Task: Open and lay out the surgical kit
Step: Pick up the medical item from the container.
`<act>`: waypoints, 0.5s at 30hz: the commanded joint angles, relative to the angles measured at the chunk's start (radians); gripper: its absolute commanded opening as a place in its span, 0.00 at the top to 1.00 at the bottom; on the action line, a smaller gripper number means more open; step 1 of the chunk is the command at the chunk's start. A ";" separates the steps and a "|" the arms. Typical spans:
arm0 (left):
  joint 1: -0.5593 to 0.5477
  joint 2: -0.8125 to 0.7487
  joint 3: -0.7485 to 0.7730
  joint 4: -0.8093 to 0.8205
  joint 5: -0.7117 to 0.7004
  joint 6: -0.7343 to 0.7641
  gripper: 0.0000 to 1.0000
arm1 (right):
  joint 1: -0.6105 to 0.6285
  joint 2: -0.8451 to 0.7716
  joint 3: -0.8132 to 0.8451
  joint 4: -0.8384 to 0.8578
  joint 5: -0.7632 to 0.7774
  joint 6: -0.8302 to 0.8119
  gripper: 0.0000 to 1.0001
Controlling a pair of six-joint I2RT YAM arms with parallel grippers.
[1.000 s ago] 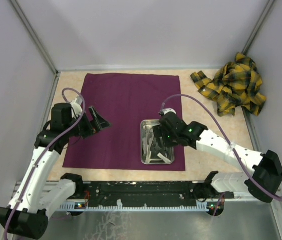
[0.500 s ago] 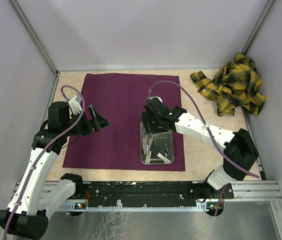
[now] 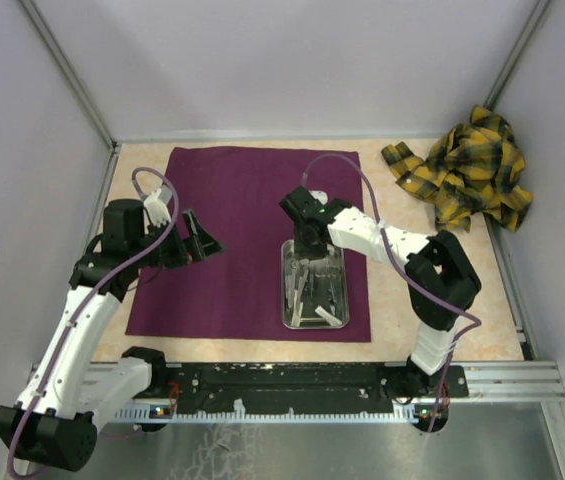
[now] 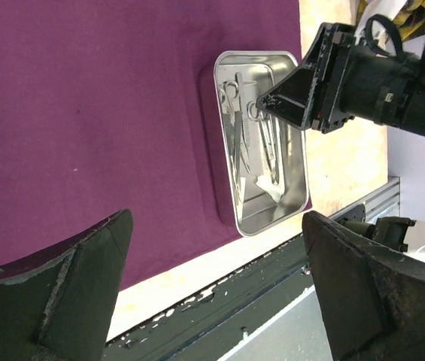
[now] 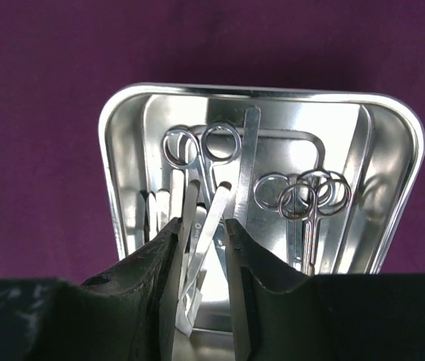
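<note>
Tray (image 3: 286, 290) long axis near-far on cloth (image 3: 232, 200); scissors (image 5: 199, 162) lie along it, rings far. Right end effector (image 5: 201, 226) nearly together over forceps (image 5: 216, 203), grip unclear; left end effector (image 4: 216, 218) apart.

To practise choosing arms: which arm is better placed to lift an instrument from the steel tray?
Right: the right pincer, slightly open, hangs directly above the steel tray and scissors. The left pincer is open but off over bare purple cloth.
</note>
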 commanded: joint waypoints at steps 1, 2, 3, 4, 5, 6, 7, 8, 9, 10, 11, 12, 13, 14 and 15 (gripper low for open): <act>-0.005 0.001 0.000 0.052 0.032 0.017 0.00 | 0.002 -0.003 -0.038 0.001 0.027 0.060 0.71; -0.005 0.002 -0.008 0.056 0.031 0.019 0.01 | 0.003 -0.007 -0.051 0.002 0.026 0.064 0.71; -0.005 0.004 -0.014 0.059 0.029 0.021 0.00 | 0.002 -0.013 -0.064 0.002 0.025 0.070 0.71; -0.005 0.005 -0.020 0.060 0.027 0.022 0.00 | 0.002 -0.021 -0.079 0.007 0.022 0.076 0.71; -0.005 0.007 -0.025 0.062 0.026 0.025 0.00 | 0.002 -0.029 -0.096 0.013 0.019 0.081 0.71; -0.005 0.010 -0.031 0.065 0.025 0.027 0.00 | 0.002 -0.038 -0.110 0.019 0.017 0.085 0.70; -0.004 0.013 -0.035 0.066 0.023 0.028 0.00 | 0.002 -0.045 -0.121 0.024 0.016 0.089 0.71; -0.005 0.018 -0.036 0.066 0.025 0.028 0.00 | 0.002 -0.050 -0.132 0.029 0.014 0.093 0.70; -0.005 0.021 -0.037 0.066 0.027 0.028 0.01 | 0.002 -0.052 -0.139 0.034 0.012 0.095 0.70; -0.005 0.023 -0.036 0.067 0.031 0.028 0.00 | 0.002 -0.053 -0.144 0.038 0.009 0.097 0.70; -0.005 0.023 -0.036 0.069 0.032 0.028 0.00 | 0.002 -0.053 -0.147 0.041 0.007 0.098 0.70; -0.004 0.023 -0.039 0.072 0.032 0.028 0.01 | 0.002 -0.052 -0.149 0.046 0.004 0.100 0.70; -0.005 0.023 -0.042 0.077 0.034 0.028 0.01 | 0.002 -0.055 -0.151 0.051 0.001 0.102 0.70; -0.005 0.025 -0.043 0.077 0.036 0.028 0.00 | 0.002 -0.055 -0.152 0.057 -0.003 0.104 0.70; -0.005 0.027 -0.044 0.077 0.038 0.028 0.00 | 0.002 -0.055 -0.153 0.063 -0.004 0.105 0.70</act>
